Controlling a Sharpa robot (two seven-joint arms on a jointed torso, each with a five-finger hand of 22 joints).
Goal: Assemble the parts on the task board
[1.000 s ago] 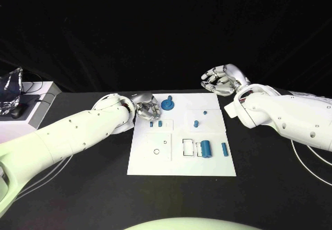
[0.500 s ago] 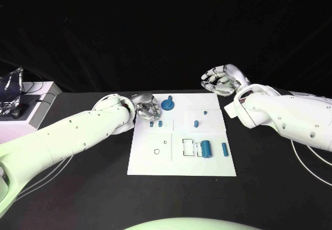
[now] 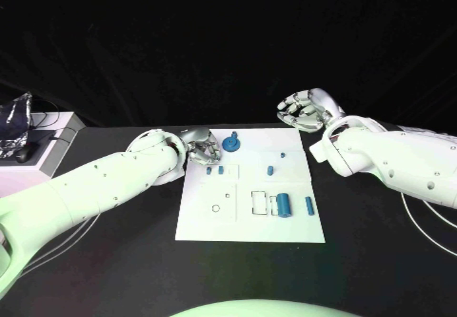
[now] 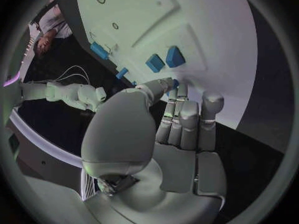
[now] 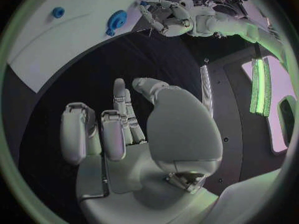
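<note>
Right by the left hand [image 3: 202, 152] sits the task board [image 3: 209, 228]; that hand is at the board's far left corner, fingers curled towards the thumb in its wrist view, a small blue part between thumb and fingertips, fingertips just beside a pair of small blue blocks [image 3: 215, 170]; my guess is it's already gripping that part. Just past it stands a round blue knob-like part [image 3: 233, 141].

The right hand [image 3: 306, 111] hangs off the board's far edge, well apart from any part, fingers loosely curled and empty; looks parked out of the way to me.

Counting blue parts: the one in the left hand, the two blocks, one knob piece, two tiny ones [image 3: 269, 169] mid-board, one fat cylinder [image 3: 286, 205] with a slim bar [image 3: 308, 205] beside it nearer the right arm; eight, though I can't be sure about the small bits.
</note>
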